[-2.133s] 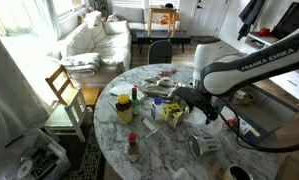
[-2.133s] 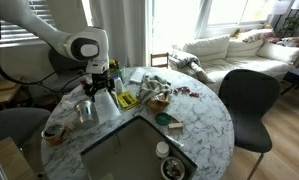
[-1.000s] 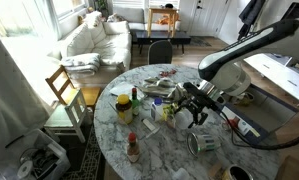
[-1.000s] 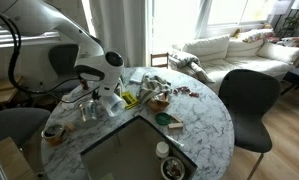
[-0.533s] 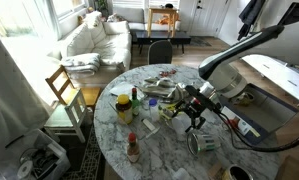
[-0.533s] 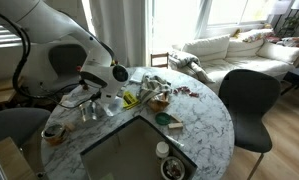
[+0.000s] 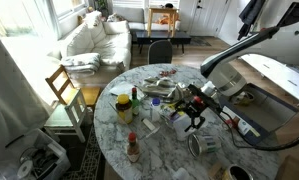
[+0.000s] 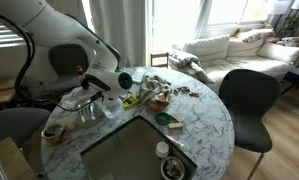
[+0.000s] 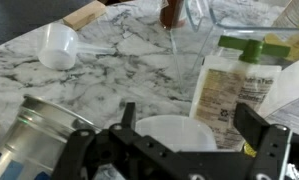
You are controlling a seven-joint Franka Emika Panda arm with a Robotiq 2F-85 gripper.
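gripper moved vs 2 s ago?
Yes. In an exterior view the gripper has come down and shifted toward the metal can near the table edge; jaws open.

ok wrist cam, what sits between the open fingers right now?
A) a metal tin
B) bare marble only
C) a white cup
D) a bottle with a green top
C: in the wrist view the white cup lies in the gap of the wide-open hand, while the metal tin is off to one side and the bottle stands further out.
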